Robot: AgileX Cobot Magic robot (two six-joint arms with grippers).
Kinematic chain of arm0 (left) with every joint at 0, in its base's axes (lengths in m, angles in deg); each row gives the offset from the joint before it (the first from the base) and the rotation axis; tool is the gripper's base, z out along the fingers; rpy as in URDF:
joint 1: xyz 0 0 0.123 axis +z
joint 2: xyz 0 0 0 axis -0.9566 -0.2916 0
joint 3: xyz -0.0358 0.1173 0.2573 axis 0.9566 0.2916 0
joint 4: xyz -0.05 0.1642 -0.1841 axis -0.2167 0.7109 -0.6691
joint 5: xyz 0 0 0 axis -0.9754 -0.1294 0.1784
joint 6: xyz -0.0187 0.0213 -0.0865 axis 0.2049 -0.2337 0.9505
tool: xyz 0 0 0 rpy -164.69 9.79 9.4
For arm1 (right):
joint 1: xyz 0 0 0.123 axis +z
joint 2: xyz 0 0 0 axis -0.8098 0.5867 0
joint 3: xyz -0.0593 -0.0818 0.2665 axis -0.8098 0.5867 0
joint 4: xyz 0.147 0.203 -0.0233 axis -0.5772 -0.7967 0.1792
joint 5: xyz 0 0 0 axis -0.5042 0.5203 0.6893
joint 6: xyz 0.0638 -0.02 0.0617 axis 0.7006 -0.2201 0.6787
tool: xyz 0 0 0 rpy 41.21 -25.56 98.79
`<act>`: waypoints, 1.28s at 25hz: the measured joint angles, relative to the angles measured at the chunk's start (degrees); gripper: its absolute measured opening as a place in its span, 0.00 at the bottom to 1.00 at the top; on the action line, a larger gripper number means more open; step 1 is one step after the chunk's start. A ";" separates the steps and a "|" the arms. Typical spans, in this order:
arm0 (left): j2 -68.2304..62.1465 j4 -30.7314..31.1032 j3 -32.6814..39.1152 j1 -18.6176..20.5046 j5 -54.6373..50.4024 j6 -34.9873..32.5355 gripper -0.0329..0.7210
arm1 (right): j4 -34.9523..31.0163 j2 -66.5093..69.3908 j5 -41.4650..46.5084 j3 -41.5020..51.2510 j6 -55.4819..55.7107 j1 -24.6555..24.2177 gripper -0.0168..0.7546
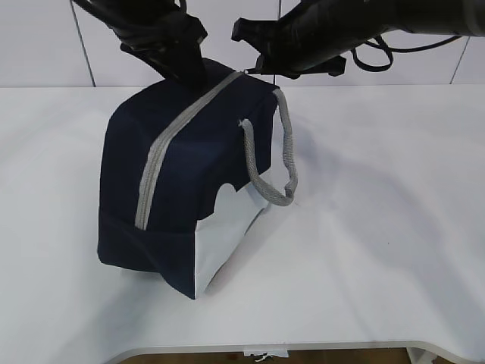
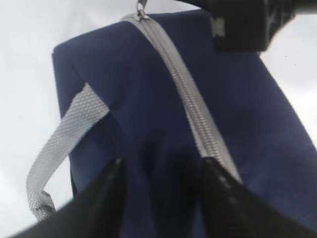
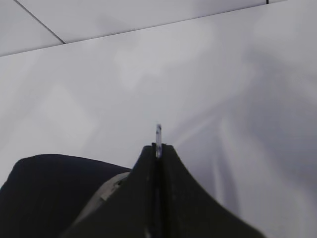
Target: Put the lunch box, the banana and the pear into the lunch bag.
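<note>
The navy lunch bag point(image 1: 197, 174) stands on the white table; its grey zipper point(image 1: 163, 159) looks closed along the length I see. My left gripper point(image 1: 191, 72) is at the bag's far top end. In the left wrist view the gripper point(image 2: 161, 168) has its fingers a little apart with a fold of the bag's fabric point(image 2: 124, 109) between them, beside the zipper point(image 2: 183, 84). My right gripper point(image 1: 258, 70) is shut on the zipper's ring pull point(image 3: 158, 134) at the bag's top far corner point(image 3: 44, 188). The lunch box, banana and pear are out of view.
A grey webbing handle point(image 1: 286, 152) hangs down the bag's right side; the other handle point(image 2: 64, 144) shows in the left wrist view. The white table point(image 1: 379, 227) spreads around the bag, with its front edge near the bottom.
</note>
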 joint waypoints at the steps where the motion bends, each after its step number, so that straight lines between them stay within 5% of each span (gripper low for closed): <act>1: 0.00 0.00 0.00 0.00 -0.12 0.00 0.42 | -0.12 0.00 0.00 0.00 0.00 0.00 0.02; 5: 0.00 -0.20 0.00 0.00 -1.31 0.00 0.11 | -0.48 0.00 0.00 0.00 0.00 0.00 0.02; 7: 0.00 -0.32 0.00 0.00 -2.07 -0.23 0.05 | -0.83 0.00 0.00 0.00 0.00 0.00 0.02; 32: 5.40 -1.20 0.00 0.00 -5.31 -8.36 0.04 | -1.08 0.00 4.62 0.00 0.00 -1.52 0.02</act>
